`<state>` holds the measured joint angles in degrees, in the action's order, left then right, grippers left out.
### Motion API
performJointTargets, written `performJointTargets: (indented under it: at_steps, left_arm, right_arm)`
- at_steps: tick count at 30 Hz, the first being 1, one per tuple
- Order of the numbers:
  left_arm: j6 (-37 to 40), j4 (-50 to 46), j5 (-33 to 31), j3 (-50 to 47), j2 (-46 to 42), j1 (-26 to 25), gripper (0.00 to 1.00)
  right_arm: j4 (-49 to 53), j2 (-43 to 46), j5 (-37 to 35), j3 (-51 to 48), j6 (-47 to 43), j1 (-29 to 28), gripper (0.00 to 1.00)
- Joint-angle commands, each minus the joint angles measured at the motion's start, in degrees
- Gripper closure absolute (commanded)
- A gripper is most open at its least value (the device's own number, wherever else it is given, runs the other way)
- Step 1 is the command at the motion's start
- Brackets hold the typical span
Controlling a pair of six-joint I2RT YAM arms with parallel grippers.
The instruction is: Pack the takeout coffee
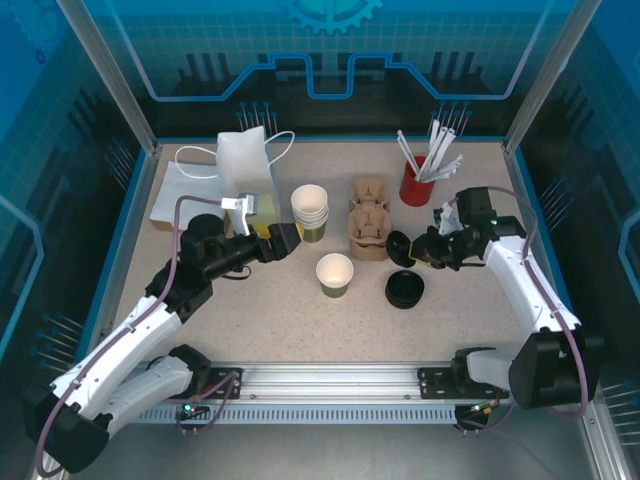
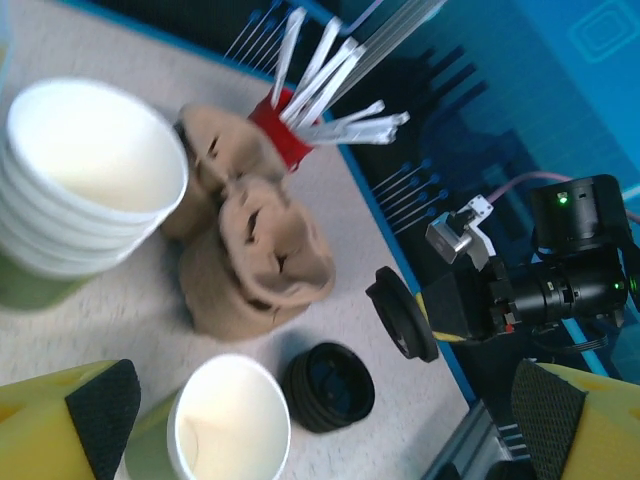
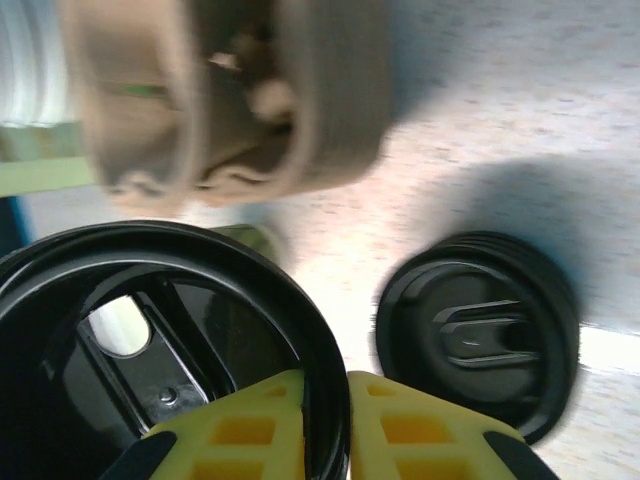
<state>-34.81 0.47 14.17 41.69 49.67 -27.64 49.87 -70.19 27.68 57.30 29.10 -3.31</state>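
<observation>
Judging by the top view, little is done: the green cup (image 1: 335, 274) stands lidless mid-table, outside the pulp carrier (image 1: 367, 218); the right gripper (image 1: 412, 249) holds a black lid (image 1: 399, 247) nearby; left wrist view: the left gripper (image 2: 330, 415) gapes wide, empty, near the empty cup; right wrist view: jaws clamp the lid's rim, spare lids (image 3: 480, 335) beside.

The top view is bright and clear, with even light from above and only small soft shadows on the surface (image 1: 300, 320). The walls (image 1: 330, 50) glow blue. In the left wrist view the yellow fingers (image 2: 45, 425) in the bottom corners look fuzzy. In the right wrist view the cup carrier (image 3: 250, 90) is blurry, the close black lid (image 3: 200, 345) has shiny streaks, and the stack of lids (image 3: 480, 335) throws a dark shadow.
</observation>
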Motion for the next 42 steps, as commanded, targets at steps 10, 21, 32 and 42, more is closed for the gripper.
performJointTargets:
  at_steps: [10, 21, 32, 42]
  left_arm:
    - [28.31, 30.96, 12.38, -1.54, 5.53, -0.89, 0.01]
    - [49.11, 25.71, 25.01, 9.60, 17.15, -6.85, 0.01]
    - [52.96, 29.81, 24.97, 16.84, 29.00, -9.79, 0.01]
    - [52.05, 32.98, 23.71, 18.51, 34.26, -9.91, 0.01]
  right_arm:
    - [-17.95, 7.04, 22.37, -2.31, 21.67, 1.64, 0.83]
    - [-22.51, 8.40, 28.99, 0.24, 29.18, -0.47, 0.83]
    - [-24.27, 8.38, 27.68, 0.52, 30.95, -4.00, 0.83]
    - [-26.88, 8.23, 26.68, -0.17, 33.36, -5.90, 0.83]
